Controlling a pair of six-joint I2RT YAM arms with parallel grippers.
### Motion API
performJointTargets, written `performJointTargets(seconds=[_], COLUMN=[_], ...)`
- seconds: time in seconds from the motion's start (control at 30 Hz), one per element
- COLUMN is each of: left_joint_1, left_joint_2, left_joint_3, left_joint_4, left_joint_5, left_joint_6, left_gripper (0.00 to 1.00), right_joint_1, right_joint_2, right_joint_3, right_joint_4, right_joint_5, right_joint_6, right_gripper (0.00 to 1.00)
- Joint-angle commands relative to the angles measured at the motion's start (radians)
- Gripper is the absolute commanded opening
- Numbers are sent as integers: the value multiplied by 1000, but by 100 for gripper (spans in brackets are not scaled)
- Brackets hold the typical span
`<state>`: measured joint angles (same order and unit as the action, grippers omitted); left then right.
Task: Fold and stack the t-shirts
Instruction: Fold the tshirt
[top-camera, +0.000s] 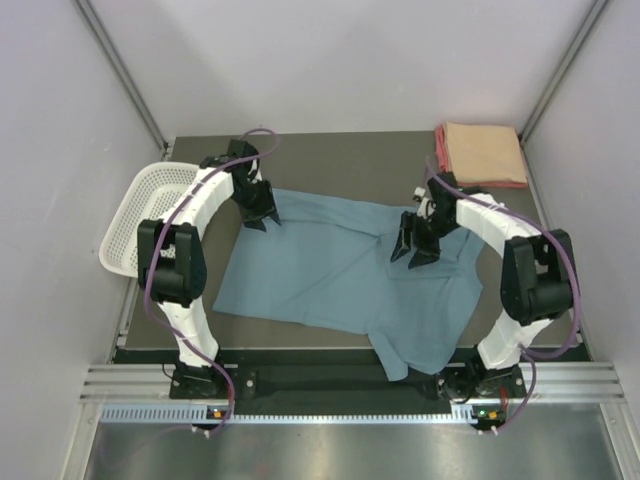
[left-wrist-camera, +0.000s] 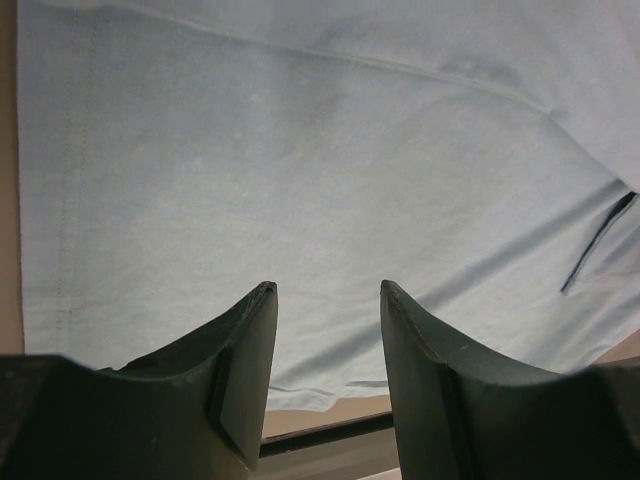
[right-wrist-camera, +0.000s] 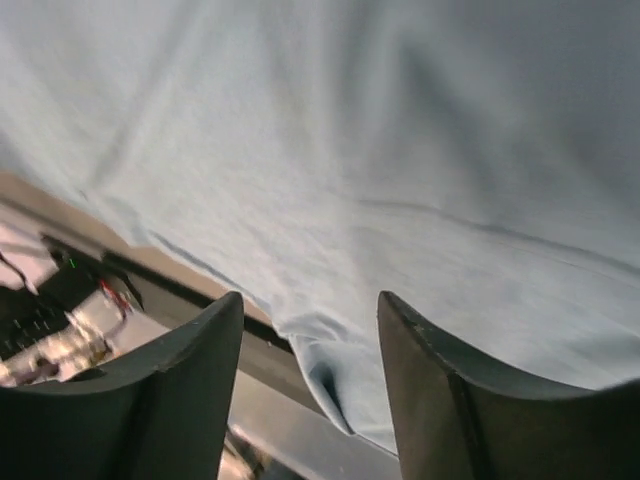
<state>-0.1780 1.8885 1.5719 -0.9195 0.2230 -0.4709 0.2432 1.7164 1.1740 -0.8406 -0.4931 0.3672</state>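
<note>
A large dusty blue-grey t-shirt (top-camera: 340, 275) lies spread and slightly rumpled across the middle of the table, one corner drooping over the front edge (top-camera: 398, 362). My left gripper (top-camera: 262, 217) hovers over its back left corner; in the left wrist view that gripper (left-wrist-camera: 327, 290) is open above the flat cloth (left-wrist-camera: 300, 150), holding nothing. My right gripper (top-camera: 415, 255) hangs over the shirt's right part; in its own view it (right-wrist-camera: 310, 300) is open over the cloth (right-wrist-camera: 380, 150), nothing between the fingers. A folded peach t-shirt (top-camera: 483, 152) rests on a pink-red one (top-camera: 441, 152) at the back right corner.
A white mesh basket (top-camera: 140, 215) leans off the table's left edge, beside the left arm. Bare dark table (top-camera: 330, 160) shows behind the blue shirt. Pale walls close in on three sides. The metal front rail (top-camera: 350, 385) runs between the arm bases.
</note>
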Motion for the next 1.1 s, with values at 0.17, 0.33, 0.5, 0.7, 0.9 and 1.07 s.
performJointTargets(seconds=[0.17,0.33,0.5,0.7,0.9,1.07], left_joint_1=[5,2,2,2,2,2], left_joint_2=[49,44,46,43,27,18], left_joint_3=[166,134,100,111,99,92], left_joint_4=[-4,28,38,21,13,13], left_joint_5=[35,62,81,70,73,78], left_joint_6=[31,37,44,60,66,69], left_gripper=[51,51,50,50,50,50], right_joint_1=[-212,-187,26,181,266,277], right_joint_2=[-29,-128,-74,-5,72,97], right_joint_3=[142,61,47,73,72,52], right_joint_4=[25,60,35,51,55,101], right_joint_5=[215,211,185,309,369,378], right_joint_6=[-17,-100,-172,-154,-136,-143], right_gripper=[57,42,46,50,46,39])
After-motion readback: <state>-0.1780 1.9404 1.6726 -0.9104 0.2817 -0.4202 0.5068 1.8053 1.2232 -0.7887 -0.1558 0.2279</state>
